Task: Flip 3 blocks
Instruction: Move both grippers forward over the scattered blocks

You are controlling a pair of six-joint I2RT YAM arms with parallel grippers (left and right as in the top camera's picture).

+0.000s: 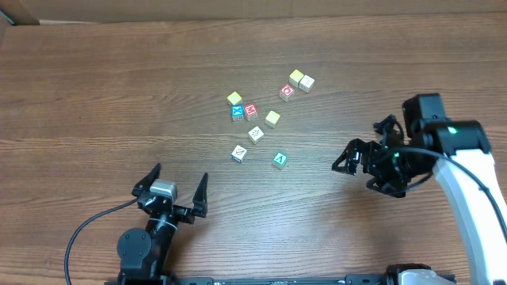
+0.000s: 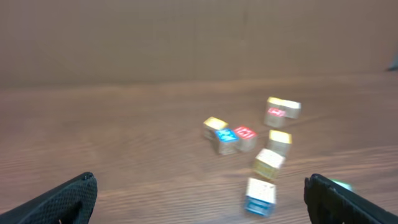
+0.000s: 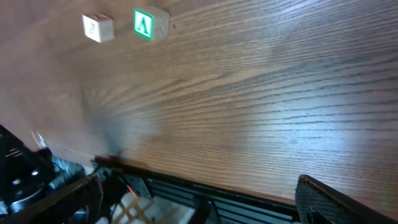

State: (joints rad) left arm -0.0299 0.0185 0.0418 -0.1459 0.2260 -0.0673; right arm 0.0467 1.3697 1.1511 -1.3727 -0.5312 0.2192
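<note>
Left fingers [image 1: 201, 188] and right fingers [image 1: 344, 158] gape; red cubes [image 1: 287, 91] show overhead (not right wrist).

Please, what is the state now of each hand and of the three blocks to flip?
left hand: open, holds nothing.
right hand: open, holds nothing.
teal block: on the table, letter face up, untouched.
upper white block: on the table, marked face up.
lower white block: on the table, marked face up.

Sit flat and apart: upper white cube [image 1: 255, 134], second white cube [image 1: 239, 153] at seven o'clock, teal lettered cube [image 1: 280, 160] at four o'clock.
</note>
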